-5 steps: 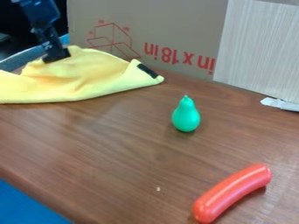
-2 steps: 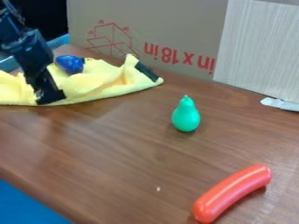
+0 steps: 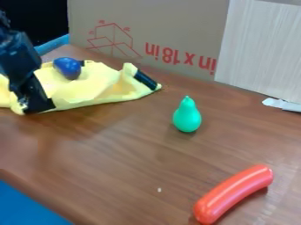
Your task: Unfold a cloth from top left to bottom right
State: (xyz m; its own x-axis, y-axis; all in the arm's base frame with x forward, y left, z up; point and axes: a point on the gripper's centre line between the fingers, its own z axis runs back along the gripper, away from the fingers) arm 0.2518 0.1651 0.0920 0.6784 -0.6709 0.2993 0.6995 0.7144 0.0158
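Note:
The black gripper (image 3: 38,105) hangs at the left of the camera view, its tips down at the front edge of the yellow cloth (image 3: 97,83). The cloth lies crumpled on the table at the upper left, with a raised fold near its right corner, where a black patch shows. On top of the cloth rests a blue object (image 3: 68,67). Part of the cloth's left side is hidden behind the gripper.
A green pear-shaped toy (image 3: 187,115) stands on the wooden table (image 3: 117,158) right of the cloth. A red sausage-like toy (image 3: 234,193) lies at the lower right. Behind the cloth rises a cardboard box (image 3: 176,26), beside a pale panel (image 3: 264,48).
The gripper has moved down and slightly left, from the cloth's back part to its front edge. The cloth's back part has come down, uncovering the blue object, and its right corner has shifted slightly.

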